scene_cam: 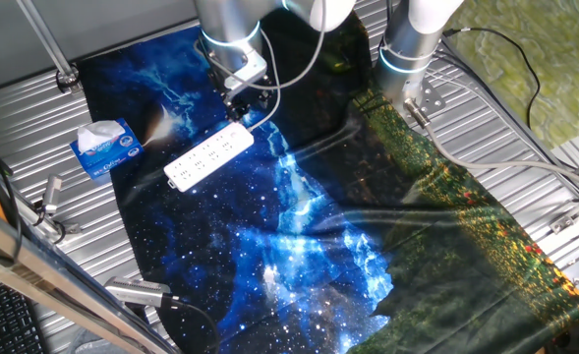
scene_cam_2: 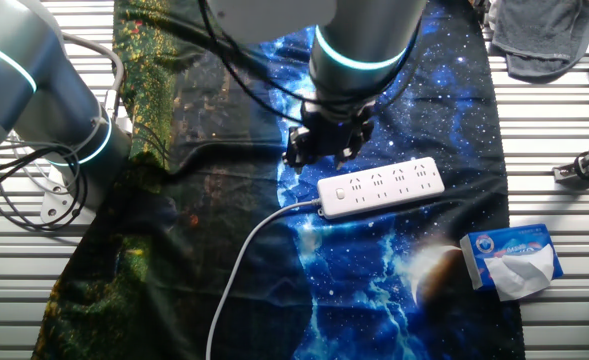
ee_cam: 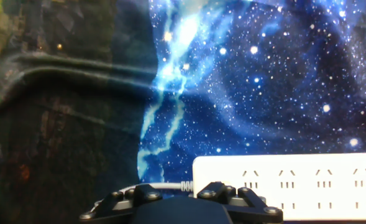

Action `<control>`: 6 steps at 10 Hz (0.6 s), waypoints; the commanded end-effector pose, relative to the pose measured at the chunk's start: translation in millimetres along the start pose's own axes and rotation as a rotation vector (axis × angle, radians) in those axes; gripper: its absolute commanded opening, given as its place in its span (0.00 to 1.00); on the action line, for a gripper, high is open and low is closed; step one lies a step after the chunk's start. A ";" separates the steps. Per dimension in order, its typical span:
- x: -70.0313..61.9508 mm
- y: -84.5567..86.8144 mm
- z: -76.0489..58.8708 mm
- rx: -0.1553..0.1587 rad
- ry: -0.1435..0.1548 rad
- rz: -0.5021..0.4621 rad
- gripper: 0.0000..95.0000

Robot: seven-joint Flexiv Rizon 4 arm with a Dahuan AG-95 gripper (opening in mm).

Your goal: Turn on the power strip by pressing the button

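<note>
The power strip (scene_cam: 208, 155) is a long white bar with rows of dark socket holes, lying on the galaxy-print cloth (scene_cam: 269, 246). It also shows in the other fixed view (scene_cam_2: 381, 187) and at the lower right of the hand view (ee_cam: 288, 183). Its white cord (scene_cam_2: 244, 260) leaves the end nearest my gripper. A small button (scene_cam_2: 341, 194) sits on that end. My gripper (scene_cam: 238, 103) hangs just above and beside the cord end (scene_cam_2: 324, 148). In the hand view only its dark body (ee_cam: 179, 205) shows. The fingertips are clear in one fixed view.
A blue-and-white tissue box (scene_cam: 105, 147) stands off the strip's far end, also in the other fixed view (scene_cam_2: 511, 260). A second arm's base (scene_cam: 407, 49) stands at the cloth's edge. Grey fabric (scene_cam_2: 544, 35) and metal clamps (scene_cam_2: 584, 165) lie on the slatted table.
</note>
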State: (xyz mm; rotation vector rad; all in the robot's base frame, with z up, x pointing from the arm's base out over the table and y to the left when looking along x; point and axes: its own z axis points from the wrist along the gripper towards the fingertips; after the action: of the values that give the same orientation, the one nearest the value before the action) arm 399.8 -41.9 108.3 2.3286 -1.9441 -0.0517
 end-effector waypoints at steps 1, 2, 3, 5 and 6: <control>0.7 0.9 6.3 0.015 0.031 -0.008 0.60; 0.9 1.3 11.4 0.021 0.030 -0.013 0.60; 0.9 1.5 13.9 0.027 0.031 -0.013 0.60; 0.4 1.6 20.8 0.040 0.034 -0.016 0.60; 0.2 1.5 22.2 0.044 0.035 -0.015 0.60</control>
State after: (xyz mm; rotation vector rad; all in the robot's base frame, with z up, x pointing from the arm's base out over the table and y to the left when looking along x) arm 396.2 -43.3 84.4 2.3563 -1.9325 0.0303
